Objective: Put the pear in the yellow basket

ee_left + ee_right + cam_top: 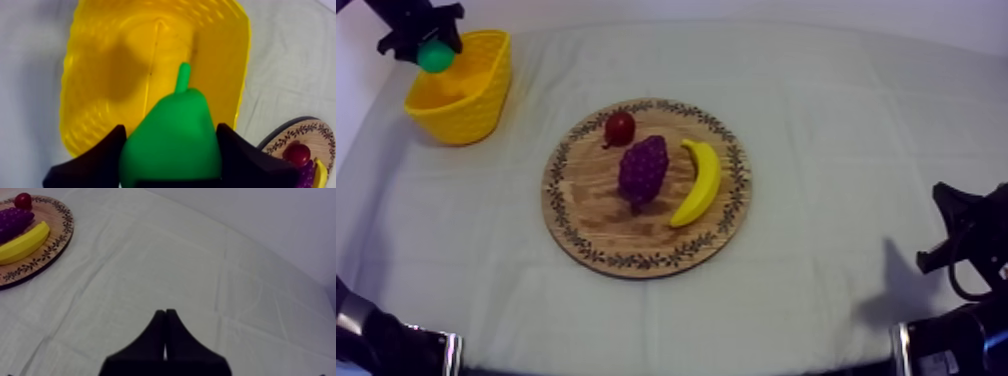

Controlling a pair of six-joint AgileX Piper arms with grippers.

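Grey-white cloth over the counter (816, 90), pale wall behind. Toward one far corner, a yellow plastic basket (476, 115) with ribbed walls. Well apart from the basket, toward mid-counter, a round wooden board with a patterned rim (564, 215) carrying a yellow toy banana (698, 182), a purple bunch of grapes (643, 168) and a small red fruit (620, 128).

Left hand (171, 150) pinching the green toy pear (172, 132) between its two black fingers, stem pointing out over the basket's hollow. Pear off the board and in the air above the basket, nearer its outer rim than its middle, clear of the walls. Right hand (165, 333) far from the basket at the counter's opposite side, fingers pressed together on nothing.

Step in hand, by the look of it: the release. To do it well:
- Bring the pear squarely over the basket's middle rather than its edge.
- Lower toward the basket's floor to shorten the fall.
- Spread the fingers evenly, then lift straight up.

Mind the rounded body, likely to roll on landing, so avoid dropping it against a sloped wall. Avoid brushing the rim too, since the basket is perhaps light enough to tip or slide.
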